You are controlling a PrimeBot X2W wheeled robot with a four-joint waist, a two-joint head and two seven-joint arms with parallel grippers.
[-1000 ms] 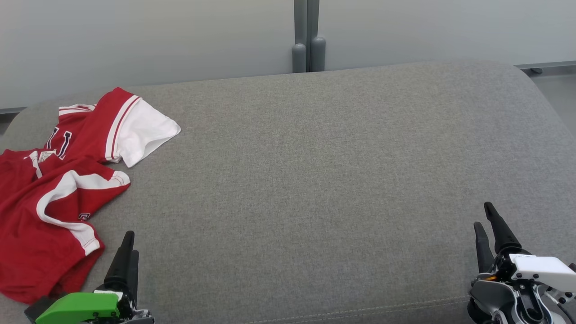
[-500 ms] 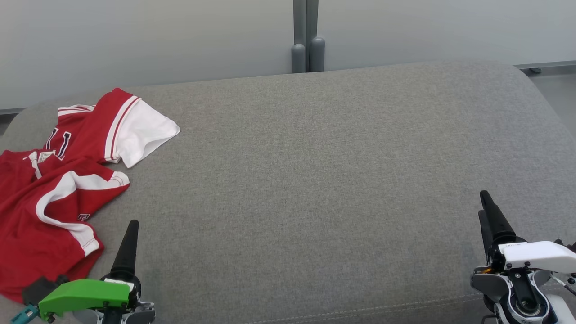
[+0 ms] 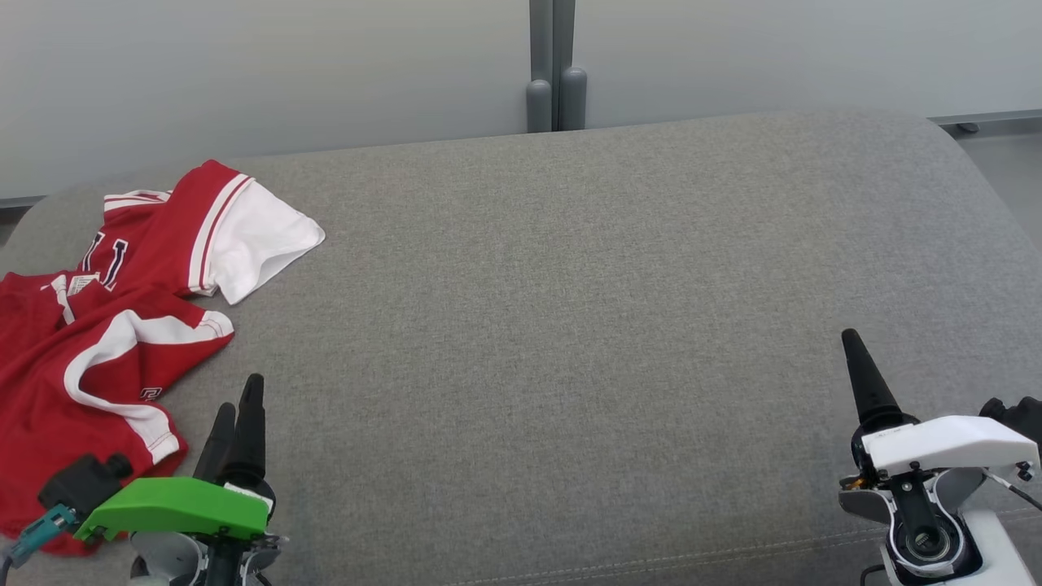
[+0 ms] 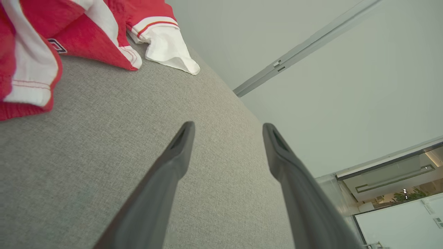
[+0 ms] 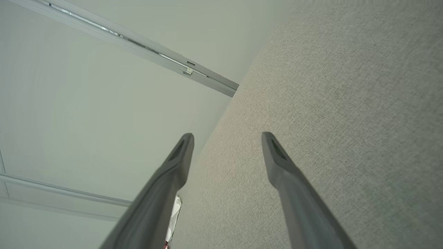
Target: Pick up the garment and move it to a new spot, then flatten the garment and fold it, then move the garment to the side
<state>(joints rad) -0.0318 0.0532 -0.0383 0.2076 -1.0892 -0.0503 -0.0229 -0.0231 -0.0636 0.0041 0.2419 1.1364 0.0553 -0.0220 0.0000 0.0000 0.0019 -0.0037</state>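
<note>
The garment (image 3: pixel 98 342) is a crumpled red shirt with white sleeves and stripes, lying at the far left of the grey cushion (image 3: pixel 570 325). In the left wrist view the garment (image 4: pixel 38 38) sits at the upper left, apart from the fingers. My left gripper (image 3: pixel 240 399), under its green cover, stands open just right of the shirt's near edge, with nothing between its fingers (image 4: pixel 180 152). My right gripper (image 3: pixel 855 346) is at the lower right, far from the shirt, open and empty; its fingers (image 5: pixel 277 159) stand wide apart over bare cushion.
A pale wall with a grey vertical post (image 3: pixel 555 73) runs behind the cushion. The cushion's front seam (image 3: pixel 651 561) lies near the bottom edge. Floor (image 3: pixel 1005 163) shows at the far right past the cushion's rounded corner.
Both grippers have risen and moved forward over the cushion; the left tip has come up beside the shirt's near edge. The garment has not moved.
</note>
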